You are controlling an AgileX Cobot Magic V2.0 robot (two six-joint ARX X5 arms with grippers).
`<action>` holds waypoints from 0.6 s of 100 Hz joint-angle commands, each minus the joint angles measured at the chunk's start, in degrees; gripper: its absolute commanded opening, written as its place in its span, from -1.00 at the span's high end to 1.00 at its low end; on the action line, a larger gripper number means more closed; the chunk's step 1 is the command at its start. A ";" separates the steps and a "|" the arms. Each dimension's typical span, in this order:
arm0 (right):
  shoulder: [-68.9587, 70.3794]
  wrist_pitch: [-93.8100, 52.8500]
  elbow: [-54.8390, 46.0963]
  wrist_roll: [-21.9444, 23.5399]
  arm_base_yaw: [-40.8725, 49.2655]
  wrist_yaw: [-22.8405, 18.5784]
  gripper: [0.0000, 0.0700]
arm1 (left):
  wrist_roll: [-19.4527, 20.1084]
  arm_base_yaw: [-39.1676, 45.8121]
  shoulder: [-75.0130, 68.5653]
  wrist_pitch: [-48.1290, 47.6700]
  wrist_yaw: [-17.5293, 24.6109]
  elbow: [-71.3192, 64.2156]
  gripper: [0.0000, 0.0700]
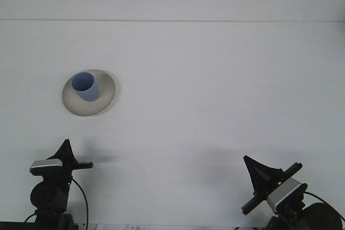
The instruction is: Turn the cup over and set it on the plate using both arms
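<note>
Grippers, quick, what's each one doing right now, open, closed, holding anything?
Left gripper: holding nothing; open or closed cannot be told.
Right gripper: holding nothing; open or closed cannot be told.

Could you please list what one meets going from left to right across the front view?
Left gripper → blue cup standing mouth up on the plate → right gripper.
</note>
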 commanded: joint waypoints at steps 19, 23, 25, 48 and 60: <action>0.07 0.50 0.24 0.24 0.66 -0.02 0.98 | -0.31 0.07 -0.11 0.57 -0.24 -1.11 0.96; 0.07 0.50 0.24 0.24 0.66 -0.02 0.98 | -0.31 0.07 -0.11 0.57 -0.24 -1.11 0.96; 0.07 0.50 0.24 0.24 0.66 -0.02 0.98 | -0.31 0.07 -0.11 0.57 -0.24 -1.11 0.96; 0.07 0.50 0.22 0.17 0.24 -0.02 0.98 | -0.31 0.07 -0.11 0.57 -0.24 -1.11 0.96; 0.00 0.24 -0.92 -2.95 -5.95 -0.04 0.98 | -0.31 0.07 -0.11 0.57 -0.24 -1.11 0.96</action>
